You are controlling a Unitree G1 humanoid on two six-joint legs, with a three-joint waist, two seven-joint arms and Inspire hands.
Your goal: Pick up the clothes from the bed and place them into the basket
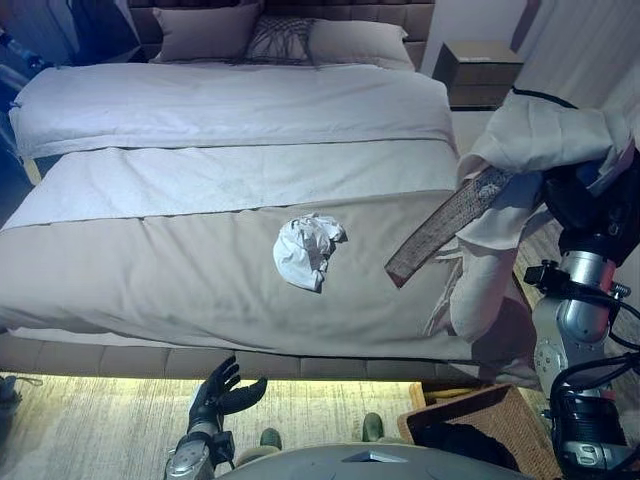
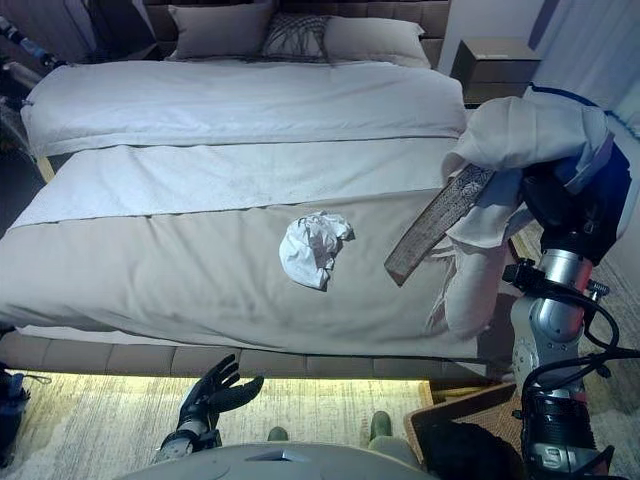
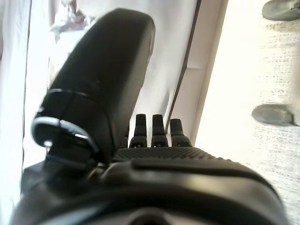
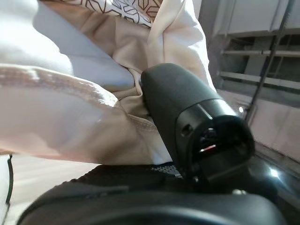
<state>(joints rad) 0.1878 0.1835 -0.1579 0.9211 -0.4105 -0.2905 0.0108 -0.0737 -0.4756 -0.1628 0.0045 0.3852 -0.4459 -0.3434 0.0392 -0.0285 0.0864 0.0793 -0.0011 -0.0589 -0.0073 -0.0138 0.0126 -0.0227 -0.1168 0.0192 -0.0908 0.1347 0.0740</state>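
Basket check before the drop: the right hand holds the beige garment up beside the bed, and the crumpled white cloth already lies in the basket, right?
Not quite. The right hand does hold the beige garment up, but the crumpled white cloth lies on the bed, as the left eye view shows, not in the basket.

Head views dim and bluish; a warm light strip glows under the bed (image 1: 230, 270) edge onto the floor (image 1: 90, 425). Left wrist view blown out white around the left hand (image 3: 154, 154). Both wrist views have near parts blurred.

matt cloth bed cover (image 1: 180, 270), crumpled white cloth (image 1: 305, 250), rough woven basket (image 1: 500, 415), smooth beige garment (image 1: 530, 140).
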